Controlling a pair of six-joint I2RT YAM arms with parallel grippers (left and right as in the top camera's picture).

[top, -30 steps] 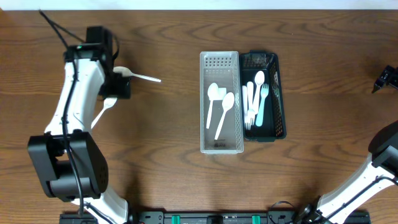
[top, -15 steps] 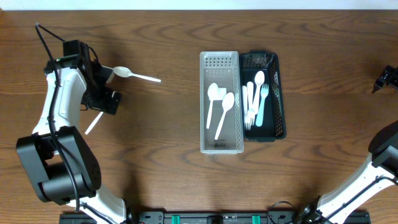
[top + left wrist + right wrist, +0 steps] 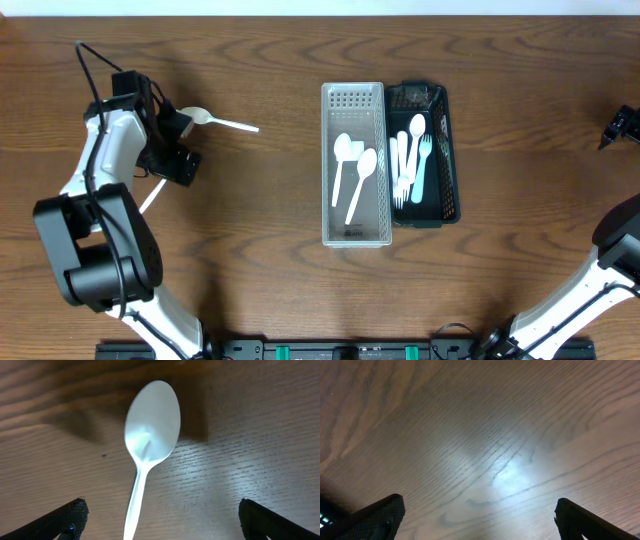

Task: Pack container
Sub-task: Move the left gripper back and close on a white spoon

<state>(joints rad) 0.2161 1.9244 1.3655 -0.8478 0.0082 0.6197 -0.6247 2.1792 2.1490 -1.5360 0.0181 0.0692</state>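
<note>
Left gripper (image 3: 162, 522) is spread wide with nothing in it, dark textured fingertips (image 3: 70, 516) either side of a glossy white plastic spoon (image 3: 151, 430) lying flat, well left of the white slotted tray (image 3: 353, 100). Second spoon (image 3: 215, 121) lies a bit closer to the tray. Dark mesh basket (image 3: 420, 97) of forks (image 3: 408, 165) touches the tray's right side. Right gripper (image 3: 480, 520), far right of the tray, gapes empty over the grainy wood table (image 3: 495, 435).

No legible text or markings anywhere.
</note>
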